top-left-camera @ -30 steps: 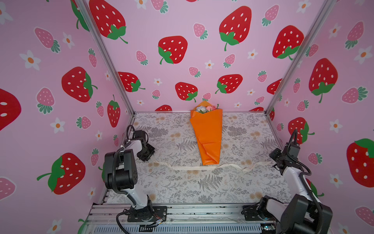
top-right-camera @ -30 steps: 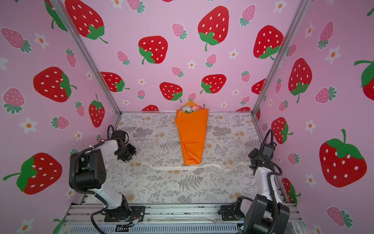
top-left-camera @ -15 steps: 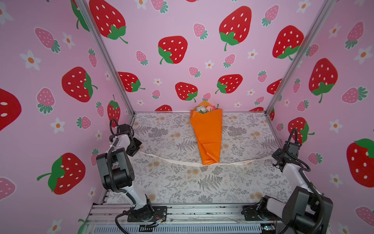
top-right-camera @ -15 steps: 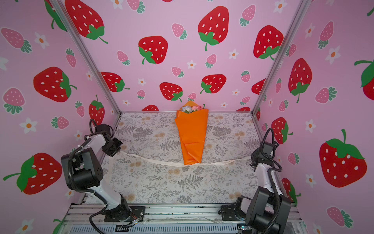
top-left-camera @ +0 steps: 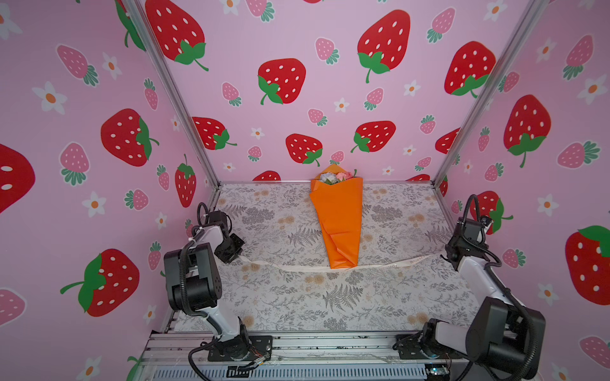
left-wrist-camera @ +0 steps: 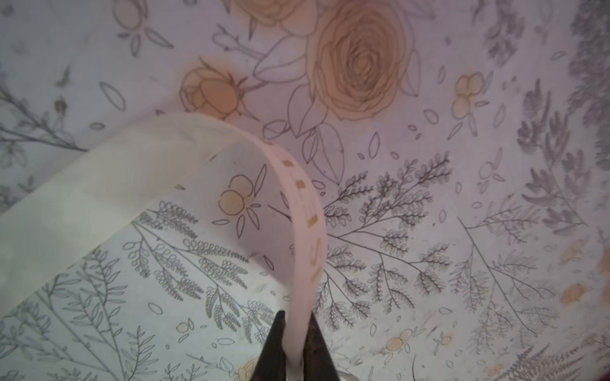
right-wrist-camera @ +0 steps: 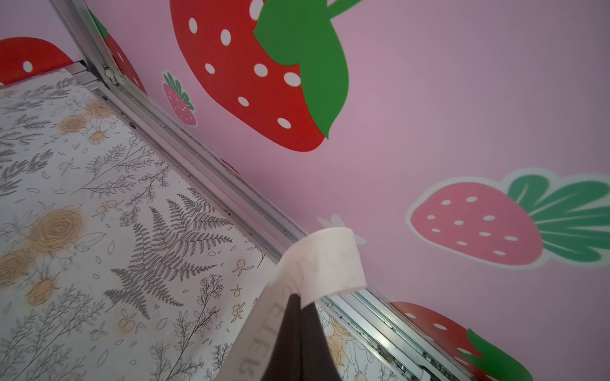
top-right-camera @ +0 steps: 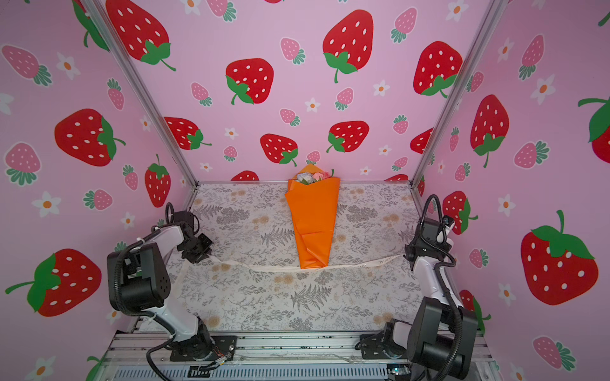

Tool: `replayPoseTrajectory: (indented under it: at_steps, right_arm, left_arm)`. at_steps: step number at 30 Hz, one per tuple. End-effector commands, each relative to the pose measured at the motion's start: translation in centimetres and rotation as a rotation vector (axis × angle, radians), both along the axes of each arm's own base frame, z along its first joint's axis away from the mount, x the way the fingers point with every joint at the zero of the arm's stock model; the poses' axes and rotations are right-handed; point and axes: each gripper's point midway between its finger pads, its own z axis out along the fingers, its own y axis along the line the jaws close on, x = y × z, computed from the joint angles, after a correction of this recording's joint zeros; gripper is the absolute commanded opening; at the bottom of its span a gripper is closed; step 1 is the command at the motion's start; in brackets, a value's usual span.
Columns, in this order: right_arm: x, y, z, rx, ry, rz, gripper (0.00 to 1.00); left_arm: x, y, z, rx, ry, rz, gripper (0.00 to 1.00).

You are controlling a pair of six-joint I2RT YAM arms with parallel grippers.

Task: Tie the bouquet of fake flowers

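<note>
The bouquet of fake flowers [top-left-camera: 338, 217] [top-right-camera: 313, 217] lies in orange paper at the middle back of the table, its white and pink blooms [top-left-camera: 335, 177] against the back wall. A cream ribbon [top-left-camera: 290, 265] [top-right-camera: 264, 265] runs across the table at the wrap's near tip, sagging slightly. My left gripper [top-left-camera: 236, 255] [top-right-camera: 204, 255] is shut on the ribbon's left end, which curls away from the jaws in the left wrist view [left-wrist-camera: 297, 330]. My right gripper [top-left-camera: 444, 255] [top-right-camera: 406, 255] is shut on the right end, which is folded over its tips [right-wrist-camera: 298, 306].
Pink strawberry walls close in the table on three sides. The right gripper sits close to the right wall and its metal rail [right-wrist-camera: 231, 198]. A metal frame [top-left-camera: 330, 346] carrying both arm bases runs along the front edge. The floral mat [top-left-camera: 330, 303] covers the table.
The left gripper swung out toward the left wall, pulling the ribbon taut, then came back right, so the ribbon is slacker again. The right gripper moved up and sideways.
</note>
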Motion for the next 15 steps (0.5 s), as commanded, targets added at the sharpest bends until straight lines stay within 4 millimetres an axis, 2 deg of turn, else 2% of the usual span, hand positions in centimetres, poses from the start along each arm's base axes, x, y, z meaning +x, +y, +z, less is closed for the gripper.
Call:
replayPoseTrajectory:
  at_steps: [1, 5, 6, 7, 8, 9, 12, 15]
  right_arm:
    - [1.0, -0.3, -0.5, -0.005, 0.054, 0.008, 0.1]
    - [2.9, 2.6, -0.9, 0.155, 0.035, 0.14, 0.44]
    - [3.0, 3.3, -0.6, 0.203, 0.016, 0.149, 0.5]
    - [3.1, 4.2, -0.3, 0.256, -0.007, 0.176, 0.51]
    - [3.5, 5.3, 0.1, 0.306, -0.033, 0.225, 0.58]
    - [4.0, 6.9, 0.4, 0.366, -0.057, 0.297, 0.62]
    - [4.4, 10.5, 1.4, 0.524, -0.119, 0.406, 0.65]
    - [5.3, 16.2, 2.0, 0.715, -0.213, 0.632, 0.62]
  left_arm:
    - [-0.2, 0.0, 1.3, 0.013, -0.038, 0.002, 0.31]
    - [0.0, -0.5, 4.0, 0.026, -0.13, -0.018, 0.55]
    - [0.1, -0.5, 4.9, 0.035, -0.155, -0.021, 0.61]
    - [-0.1, -0.4, 5.9, 0.054, -0.176, -0.018, 0.69]
    - [-0.2, -0.4, 6.5, 0.065, -0.189, -0.015, 0.83]
    - [-0.2, -0.7, 7.3, 0.064, -0.217, -0.023, 0.91]
    - [0.4, -2.7, 9.2, 0.041, -0.295, -0.077, 0.92]
    - [2.3, -7.3, 10.8, -0.054, -0.396, -0.209, 0.91]
